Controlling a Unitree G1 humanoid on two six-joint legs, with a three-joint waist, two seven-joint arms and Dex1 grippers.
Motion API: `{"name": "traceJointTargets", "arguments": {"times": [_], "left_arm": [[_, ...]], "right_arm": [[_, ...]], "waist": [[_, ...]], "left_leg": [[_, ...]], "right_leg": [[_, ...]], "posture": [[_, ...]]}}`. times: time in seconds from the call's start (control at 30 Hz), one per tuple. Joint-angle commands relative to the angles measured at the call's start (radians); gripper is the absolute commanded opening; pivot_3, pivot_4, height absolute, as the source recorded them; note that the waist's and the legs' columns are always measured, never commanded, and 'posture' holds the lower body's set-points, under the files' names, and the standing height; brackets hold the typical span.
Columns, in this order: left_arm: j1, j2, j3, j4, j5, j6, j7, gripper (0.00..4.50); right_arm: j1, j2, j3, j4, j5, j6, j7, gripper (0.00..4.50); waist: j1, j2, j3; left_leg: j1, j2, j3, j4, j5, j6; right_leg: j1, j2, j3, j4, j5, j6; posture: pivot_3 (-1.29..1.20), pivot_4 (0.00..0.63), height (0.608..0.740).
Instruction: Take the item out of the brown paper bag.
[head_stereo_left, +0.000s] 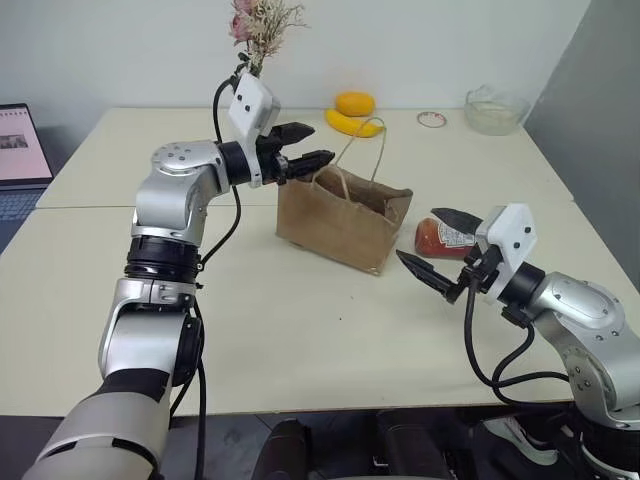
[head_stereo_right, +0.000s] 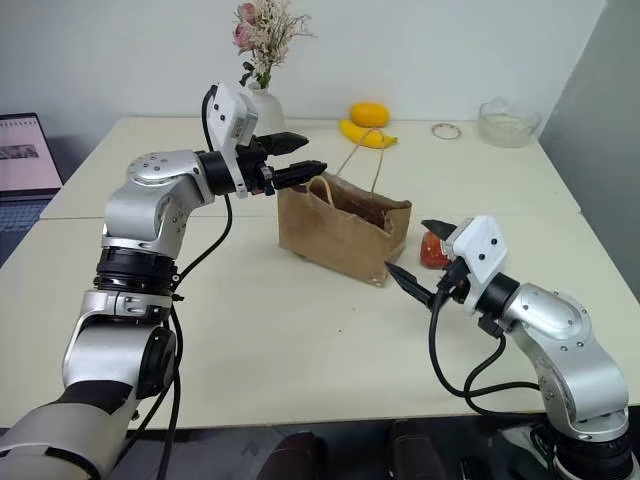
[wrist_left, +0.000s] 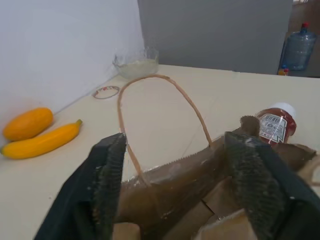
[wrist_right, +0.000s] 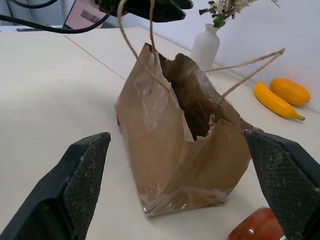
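Ketchup bottle lies on its side on the cream table, out of the brown paper bag and just beside the bag's right end, its white label facing up. The bag stands upright near the middle of the table, mouth open and rim torn and creased, with one thin cord handle arching up from its far side. The left gripper is held level at the bag's near-left top corner, pointing across towards the robot's right; its two black fingers stand apart with nothing pinched between them, and from the left wrist view the bag's serrated top edge and the looped handle run across the gap between the fingers. The right gripper hovers above the table in front of the bottle, aimed back at the bag, its fingers spread wide and empty; one finger reaches over the bottle's far side, the other points at the bag's lower right corner. Whether that upper finger touches the bottle I cannot tell. Farther back on the table sit a banana and an orange fruit touching each other, a white vase of dried flowers, a glass bowl and a small ring-shaped lid. A laptop sits at the far left edge.
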Motion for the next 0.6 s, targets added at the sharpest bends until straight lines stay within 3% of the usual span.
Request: {"name": "traceJointTargets", "arguments": {"times": [0.03, 0.3, 0.43, 0.6], "left_arm": [[0.071, 0.062, 0.058, -0.151, -0.044, 0.015, -0.018, 4.47], [0.429, 0.071, 0.249, -0.544, 0.005, 0.164, 0.384, 4.47], [0.721, 0.015, 0.307, -0.843, -0.048, 0.204, 0.457, 4.47], [0.846, -0.026, 0.29, -0.95, -0.048, 0.213, 0.523, 4.47]], "right_arm": [[0.0, 0.021, -0.002, 0.008, -0.012, -0.078, -0.028, 4.5], [0.141, 0.142, 0.029, 0.058, -0.084, -0.281, -0.111, 4.5], [0.245, 0.196, 0.072, 0.094, -0.126, -0.417, -0.13, 4.5], [0.257, 0.233, 0.048, 0.16, -0.151, -0.522, -0.165, 4.5]], "waist": [[-0.002, 0.0, 0.0], [0.001, 0.0, 0.0], [0.001, 0.0, 0.0], [0.015, -0.002, -0.001]], "left_leg": [[0.0, 0.0, 0.0, 0.0, 0.0, 0.0], [0.001, 0.001, -0.001, 0.0, 0.0, 0.0], [0.002, 0.0, 0.0, -0.001, 0.0, 0.0], [0.003, -0.001, -0.001, 0.001, 0.0, 0.0]], "right_leg": [[0.0, 0.0, 0.0, 0.0, 0.0, 0.0], [0.001, -0.003, 0.0, 0.0, 0.0, 0.0], [0.001, -0.007, 0.002, -0.001, 0.0, 0.0], [0.003, -0.008, 0.0, 0.001, 0.0, 0.0]], "posture": [[0.0, 0.15, 0.74], [0.0, 0.15, 0.74], [0.0, 0.15, 0.74], [0.0, 0.15, 0.74]]}}
